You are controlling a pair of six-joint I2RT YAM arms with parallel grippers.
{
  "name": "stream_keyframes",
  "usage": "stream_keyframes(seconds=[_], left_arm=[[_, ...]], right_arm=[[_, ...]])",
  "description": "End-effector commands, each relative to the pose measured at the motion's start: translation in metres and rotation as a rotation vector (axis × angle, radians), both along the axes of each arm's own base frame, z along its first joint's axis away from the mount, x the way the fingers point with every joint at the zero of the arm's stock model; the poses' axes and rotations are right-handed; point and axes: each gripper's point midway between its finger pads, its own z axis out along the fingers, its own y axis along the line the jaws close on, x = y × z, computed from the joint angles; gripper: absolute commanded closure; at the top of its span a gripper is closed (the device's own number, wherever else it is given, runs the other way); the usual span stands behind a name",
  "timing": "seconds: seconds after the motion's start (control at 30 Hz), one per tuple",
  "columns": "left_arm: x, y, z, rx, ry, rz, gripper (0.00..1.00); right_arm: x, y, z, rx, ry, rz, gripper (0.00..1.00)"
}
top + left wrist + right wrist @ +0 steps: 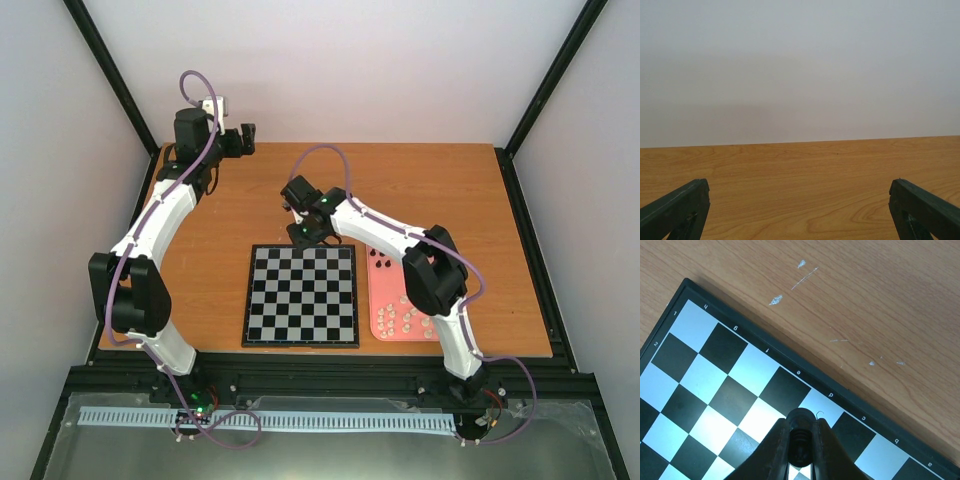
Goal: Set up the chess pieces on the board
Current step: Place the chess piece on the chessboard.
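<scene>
Over the board's (715,380) far row, the right tool (800,452) is pinching a dark piece (800,437).
Nearest, other chess pieces (405,320) are sitting in the pink tray (388,298). The pinched piece is hanging upright between the tool's fingers, ready for setting down. Farthest, the left tool (800,205) is idling spread wide, parked clear.

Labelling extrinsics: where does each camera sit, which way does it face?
Top external: above and behind the bases, looking down on table, board, pink tray; left arm and right arm show.
Left wrist: on the left arm, facing level across the table to the wall; open jaws at bottom corners.
Right wrist: looking down at the board's edge; jaws shut on a dark chess piece.
Shared: top and right wrist both see the board.
</scene>
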Motion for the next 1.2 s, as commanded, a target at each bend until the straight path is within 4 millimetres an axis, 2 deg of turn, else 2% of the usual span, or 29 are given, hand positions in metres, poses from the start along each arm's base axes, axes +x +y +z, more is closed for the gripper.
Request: stream_keyframes(seconds=[0.0,0.47,0.6,1.17], left_arm=[[-0.003,0.001,0.024,-0.021,-0.060,-0.005,0.00],[-0.003,0.000,0.023,-0.020,-0.059,-0.007,0.00],[-0.003,0.000,0.023,-0.021,-0.058,-0.009,0.00],[-0.001,-0.001,0.020,-0.022,-0.054,-0.014,0.00]], right_arm=[[-0.001,0.006,-0.005,-0.029,-0.001,0.022,0.93],[-0.002,0.019,-0.017,-0.067,0.007,0.051,0.93],[-0.001,0.022,-0.016,-0.063,0.000,0.055,0.93],[0.001,0.025,-0.029,-0.082,0.016,0.064,0.93]])
